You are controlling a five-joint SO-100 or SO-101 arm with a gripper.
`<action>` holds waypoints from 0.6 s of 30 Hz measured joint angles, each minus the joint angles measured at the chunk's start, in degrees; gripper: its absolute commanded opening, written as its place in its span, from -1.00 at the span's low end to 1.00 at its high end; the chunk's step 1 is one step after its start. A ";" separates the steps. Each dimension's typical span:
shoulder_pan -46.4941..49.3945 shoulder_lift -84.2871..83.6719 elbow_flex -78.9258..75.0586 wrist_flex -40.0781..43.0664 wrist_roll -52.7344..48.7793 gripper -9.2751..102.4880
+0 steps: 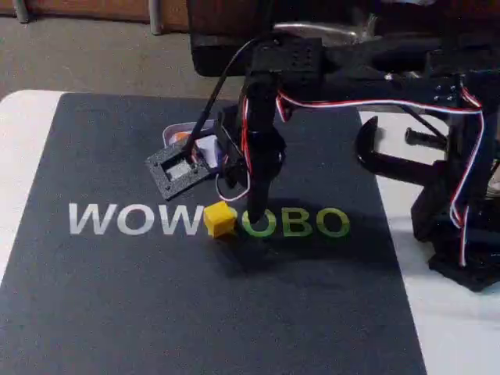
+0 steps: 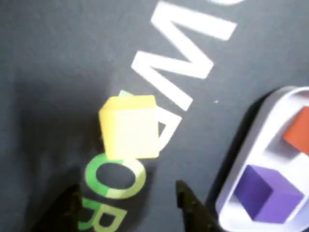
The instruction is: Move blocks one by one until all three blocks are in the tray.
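Note:
The yellow block (image 1: 219, 219) (image 2: 130, 128) lies on the dark mat over its printed lettering. My gripper (image 1: 252, 214) (image 2: 128, 205) points straight down just right of the block in the fixed view. In the wrist view its two dark fingertips (image 2: 186, 199) stand apart, open, with nothing between them and the block just ahead of them. The pale tray (image 1: 205, 147) (image 2: 244, 159) sits behind the arm's camera mount. It holds the purple block (image 2: 268, 193) and the orange block (image 2: 299, 133) (image 1: 181, 137).
A dark mat (image 1: 117, 297) with printed letters covers a white table (image 1: 23, 156). The arm's base and a black clamp (image 1: 391, 156) stand at the right. A square black camera mount (image 1: 178, 169) hangs beside the gripper, in front of the tray.

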 measured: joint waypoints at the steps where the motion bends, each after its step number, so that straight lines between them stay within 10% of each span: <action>1: -0.09 0.00 0.00 0.18 0.00 -0.44; 18: -1.76 -2.99 0.00 -5.27 1.41 -0.47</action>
